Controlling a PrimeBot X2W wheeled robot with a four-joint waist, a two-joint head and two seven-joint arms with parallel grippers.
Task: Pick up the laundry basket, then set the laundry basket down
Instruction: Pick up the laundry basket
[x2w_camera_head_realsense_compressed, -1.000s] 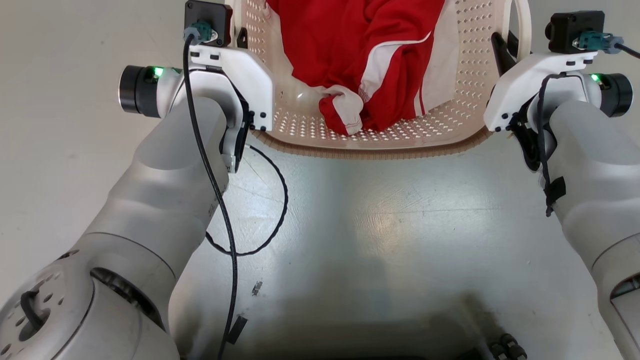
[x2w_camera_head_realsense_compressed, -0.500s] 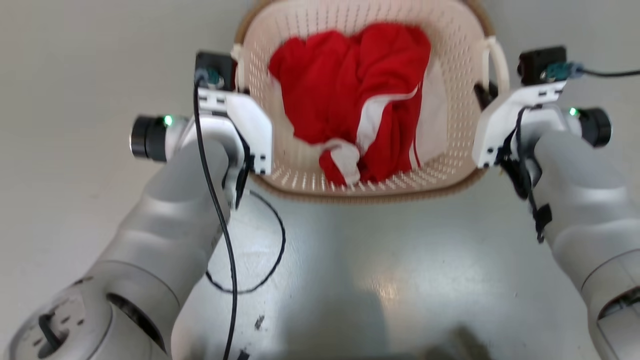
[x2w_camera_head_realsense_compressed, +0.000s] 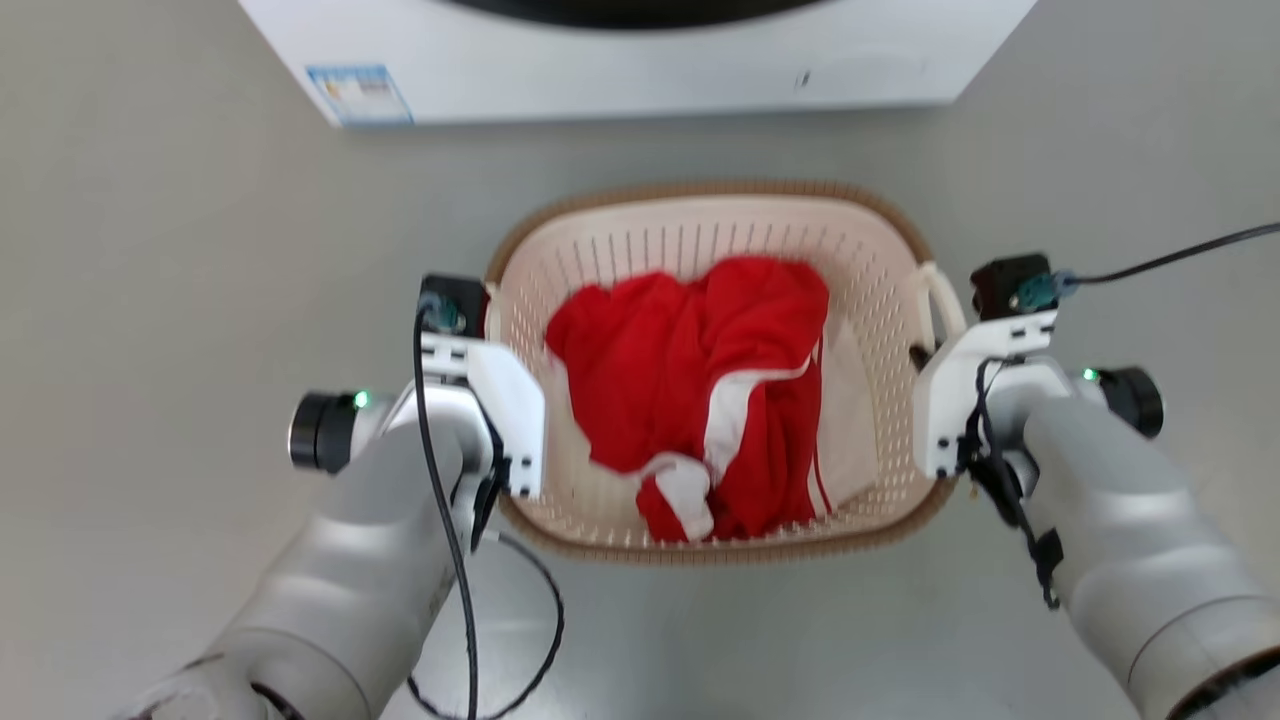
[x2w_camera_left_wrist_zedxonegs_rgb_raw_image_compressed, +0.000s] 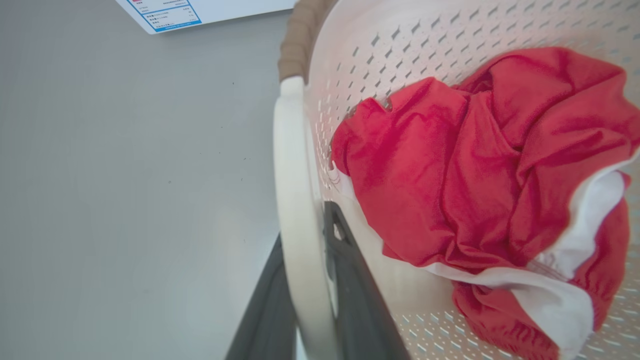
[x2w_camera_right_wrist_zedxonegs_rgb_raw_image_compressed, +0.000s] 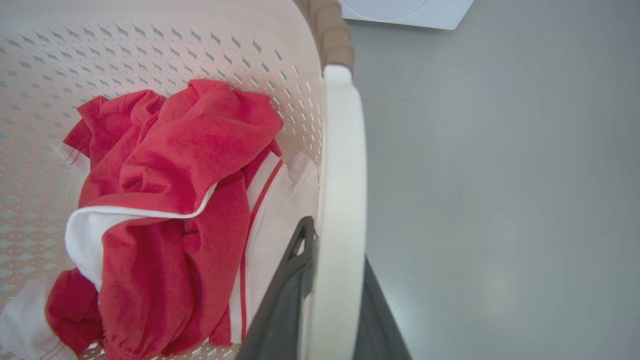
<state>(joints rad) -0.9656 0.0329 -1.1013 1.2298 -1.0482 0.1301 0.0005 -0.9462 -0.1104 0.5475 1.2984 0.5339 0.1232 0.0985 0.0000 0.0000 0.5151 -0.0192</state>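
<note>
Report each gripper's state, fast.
Left gripper: shut on the laundry basket, clamping its left handle.
Right gripper: shut on the laundry basket, clamping its right handle.

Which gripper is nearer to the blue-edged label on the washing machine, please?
Left. The left gripper clamps the laundry basket handle on the label's side; the right gripper clamps the handle on the far side.

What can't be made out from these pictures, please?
Head view: the top edge cuts off most of the washer.
Head view: the washer's label is too small to read.
All views: the red garment hides much of the bottom of the laundry basket.
Head view: the basket's walls hide whether it's lifted.
</note>
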